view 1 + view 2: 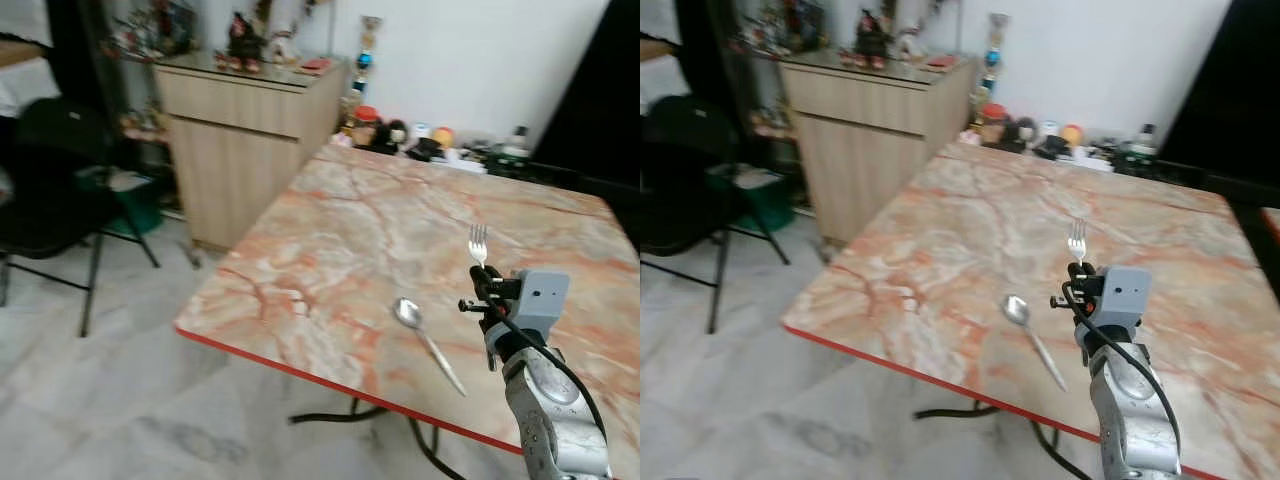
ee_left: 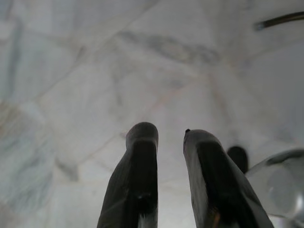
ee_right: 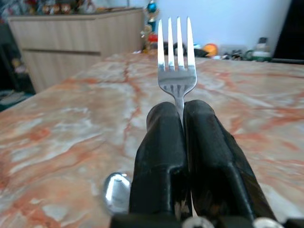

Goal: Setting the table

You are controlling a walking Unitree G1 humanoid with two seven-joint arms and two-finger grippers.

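right gripper (image 3: 183,111) clamping fork (image 3: 176,66), spoon (image 1: 425,340) near table (image 1: 300,250) edge

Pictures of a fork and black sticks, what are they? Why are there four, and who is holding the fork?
A walking robot took them. The top two come from cameras in its head, like two eyes, looking down at a marble table. The other two come from cameras on its wrists. Each wrist ends in a gripper, two long black fingers that pinch things. The right gripper is shut on a fork, prongs pointing forward, above the table. A spoon lies on the table beside it. The left gripper holds nothing; its fingers are a little apart, hanging over the pale floor. The robot is setting the table.
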